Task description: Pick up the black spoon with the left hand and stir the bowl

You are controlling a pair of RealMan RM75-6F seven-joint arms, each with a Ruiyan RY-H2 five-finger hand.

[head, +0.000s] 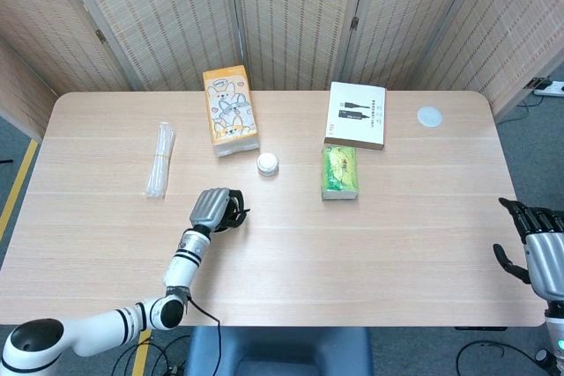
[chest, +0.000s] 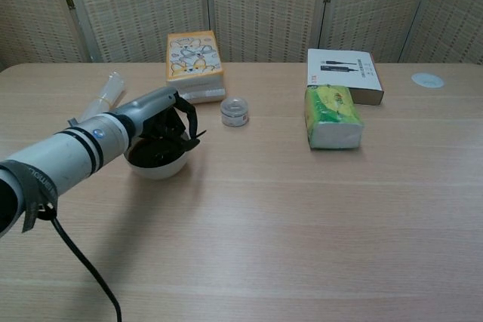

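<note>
Black spoon [chest: 187, 141] — thin, dark | left hand [chest: 162, 115] holds | bowl [chest: 157, 162] white

Left hand [chest: 167, 115] over bowl [chest: 157, 164]

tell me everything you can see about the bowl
The bowl is small and round, white outside, and looks like ceramic or plastic. Its inside looks dark, though whether that is contents or a dark lining cannot be told. It stands upright on the table, near the front left, in front of the orange box. The left hand hangs over it and covers most of the opening; in the head view only a sliver shows. A thin black tip, likely the spoon, sticks out over the rim.
</note>
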